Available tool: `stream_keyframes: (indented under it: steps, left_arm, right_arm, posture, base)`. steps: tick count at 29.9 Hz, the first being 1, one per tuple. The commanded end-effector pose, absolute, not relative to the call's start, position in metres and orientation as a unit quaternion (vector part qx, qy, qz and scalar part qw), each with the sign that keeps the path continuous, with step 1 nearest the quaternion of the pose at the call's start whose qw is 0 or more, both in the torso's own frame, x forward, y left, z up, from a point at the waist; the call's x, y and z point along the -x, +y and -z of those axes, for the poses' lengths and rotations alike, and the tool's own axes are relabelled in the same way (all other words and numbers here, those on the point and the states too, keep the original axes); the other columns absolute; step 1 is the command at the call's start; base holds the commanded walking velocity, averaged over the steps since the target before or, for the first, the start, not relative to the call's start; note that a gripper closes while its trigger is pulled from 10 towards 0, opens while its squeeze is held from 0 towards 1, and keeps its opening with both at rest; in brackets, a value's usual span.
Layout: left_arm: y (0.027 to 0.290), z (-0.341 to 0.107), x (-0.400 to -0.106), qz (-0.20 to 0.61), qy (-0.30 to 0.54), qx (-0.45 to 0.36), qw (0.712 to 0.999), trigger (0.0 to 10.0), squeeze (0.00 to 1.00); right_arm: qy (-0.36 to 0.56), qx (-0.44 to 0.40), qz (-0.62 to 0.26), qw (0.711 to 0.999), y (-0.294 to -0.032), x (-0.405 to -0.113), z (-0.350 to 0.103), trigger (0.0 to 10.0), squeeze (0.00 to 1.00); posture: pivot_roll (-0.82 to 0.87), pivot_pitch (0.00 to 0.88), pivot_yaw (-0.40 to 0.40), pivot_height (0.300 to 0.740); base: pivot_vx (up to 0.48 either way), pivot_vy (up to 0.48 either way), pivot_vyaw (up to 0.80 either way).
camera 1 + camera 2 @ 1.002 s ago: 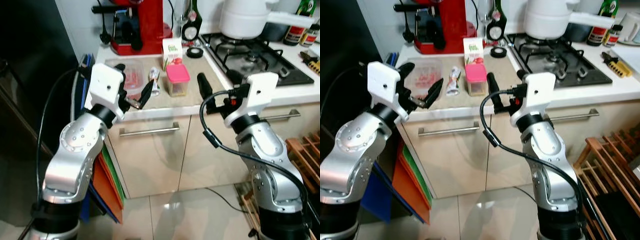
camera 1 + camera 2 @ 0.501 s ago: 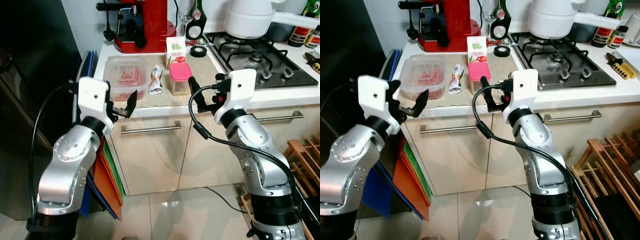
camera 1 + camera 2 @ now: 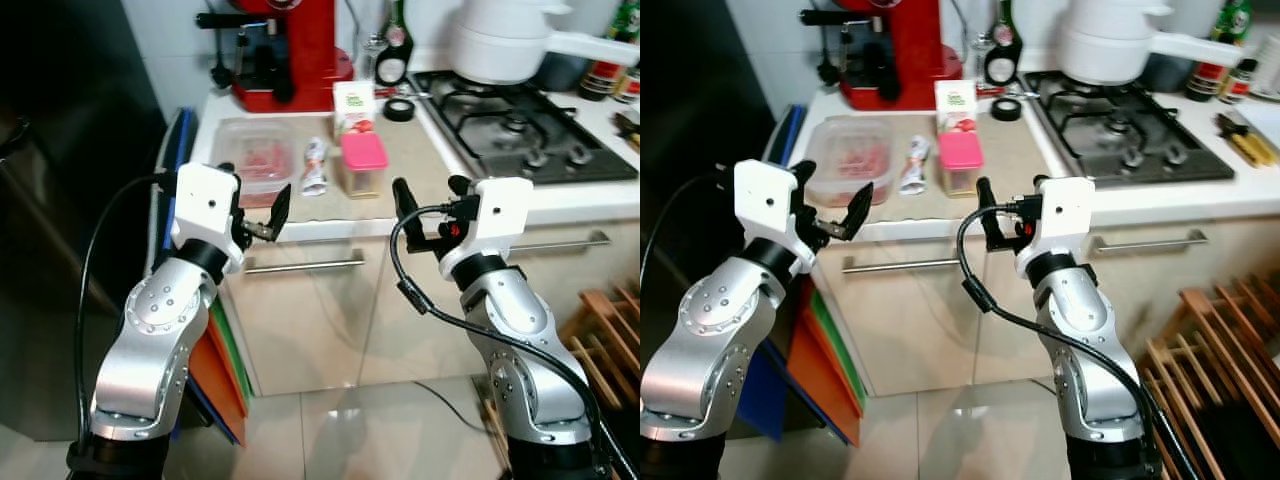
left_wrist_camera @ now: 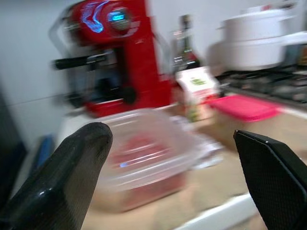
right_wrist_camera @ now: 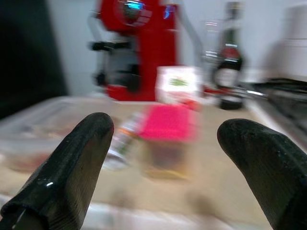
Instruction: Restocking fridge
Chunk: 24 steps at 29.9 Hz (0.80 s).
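Both arms lowered slightly since earlier, camera shifted — left gripper [image 3: 254,212] and right gripper [image 3: 428,206] wide, empty, facing the clear container [image 3: 252,160] and pink-lidded jar [image 3: 361,162].

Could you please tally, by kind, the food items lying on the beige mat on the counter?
Clear tubs: 1, the tub of red food
Pink-lidded jars: 1, the jar
Cartons: 1, the small carton
Tubes: 1, the tube
Total: 4
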State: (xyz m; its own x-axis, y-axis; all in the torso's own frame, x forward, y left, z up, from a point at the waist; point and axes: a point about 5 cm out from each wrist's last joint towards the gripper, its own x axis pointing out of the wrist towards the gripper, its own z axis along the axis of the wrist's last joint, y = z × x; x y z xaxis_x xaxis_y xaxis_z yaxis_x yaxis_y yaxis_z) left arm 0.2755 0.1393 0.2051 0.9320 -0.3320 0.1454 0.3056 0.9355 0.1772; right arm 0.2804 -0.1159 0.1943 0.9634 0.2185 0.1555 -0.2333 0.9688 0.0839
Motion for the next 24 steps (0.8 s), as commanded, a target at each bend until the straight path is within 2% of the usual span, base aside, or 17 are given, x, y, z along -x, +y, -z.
stream_keyframes:
  steps: [1,10,15,16,18,21,24]
  left_arm:
    - [0.139,-0.213,-0.277,0.162,-0.103,-0.084,0.978,10.0,0.00]
    - [0.139,-0.215,-0.274,0.165,-0.105,-0.082,0.977,10.0,0.00]
    - [0.139,-0.217,-0.269,0.176,-0.110,-0.071,0.976,10.0,0.00]
    - [0.139,-0.217,-0.267,0.184,-0.113,-0.065,0.974,10.0,0.00]
    - [0.140,-0.217,-0.264,0.202,-0.116,-0.058,0.971,10.0,0.00]
    - [0.138,-0.217,-0.254,0.272,-0.114,-0.056,0.954,10.0,0.00]
    - [0.143,-0.218,-0.251,0.288,-0.113,-0.065,0.949,10.0,0.00]
  right_arm:
    - [-0.096,-0.054,-0.118,0.987,-0.112,-0.282,-0.205,10.0,0.00]
    - [-0.124,-0.086,-0.116,0.982,-0.115,-0.289,-0.219,10.0,0.00]
    - [-0.124,-0.090,-0.122,0.981,-0.113,-0.290,-0.223,10.0,0.00]
    - [-0.116,-0.115,-0.130,0.978,-0.112,-0.291,-0.222,10.0,1.00]
    - [-0.102,-0.135,-0.138,0.976,-0.111,-0.292,-0.220,10.0,1.00]
    - [-0.068,-0.104,-0.143,0.982,-0.112,-0.294,-0.216,10.0,1.00]
    - [-0.057,-0.094,-0.145,0.983,-0.114,-0.295,-0.215,10.0,1.00]
  posture:
    - [0.07,0.000,0.045,0.740]
    - [0.08,0.000,0.035,0.740]
    - [0.09,0.000,0.025,0.740]
    - [0.09,0.000,0.025,0.740]
    - [0.09,0.000,0.022,0.740]
    - [0.09,0.000,0.018,0.740]
    - [0.10,0.000,0.014,0.740]
  base:
    - [0.431,0.000,0.00]
    - [0.429,0.000,0.00]
    - [0.000,0.000,0.00]
    - [0.000,0.000,0.00]
    - [0.000,0.000,0.00]
    - [0.000,0.000,0.00]
    - [0.000,0.000,0.00]
